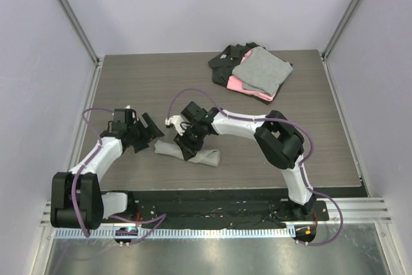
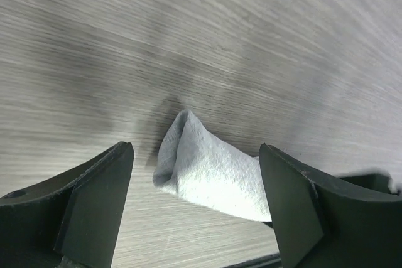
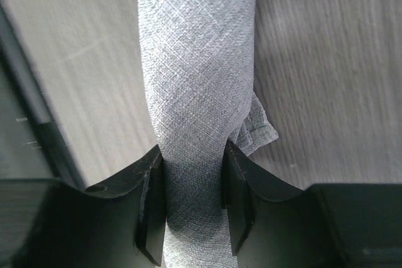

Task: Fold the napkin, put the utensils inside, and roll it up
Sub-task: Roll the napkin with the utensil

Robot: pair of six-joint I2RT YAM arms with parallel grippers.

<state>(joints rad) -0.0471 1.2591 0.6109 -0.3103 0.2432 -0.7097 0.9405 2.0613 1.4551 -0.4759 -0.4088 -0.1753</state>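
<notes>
near the front middle of the table point(image 1: 141, 82), just ahead of the two arm bases, the napkin point(image 1: 209, 156) is lying as a tight grey roll, long axis running roughly left to right and a bit slanted; the right gripper point(image 1: 190, 145) is clamped around the roll somewhere near its middle, so from the top view only the two ends of the cloth poke out either side of it; the right wrist cam shows it best, both black fingers point(image 3: 147, 211) pressed into the napkin point(image 3: 198, 61) with the fabric pinched in between them, and a loose folded corner sticking out on one side of the roll; the left gripper point(image 1: 153, 130) is released, jaws spread wide, sitting just beside the left end of the roll and not touching it; from the left wrist view the gripper point(image 2: 195, 152) frames the rounded end of the napkin point(image 2: 207, 174) between its fingers with bare tabletop all around it; way at the back right there's a stack of folded cloths point(image 1: 254, 72), grey on top of pink and black, well apart from everything else
</notes>
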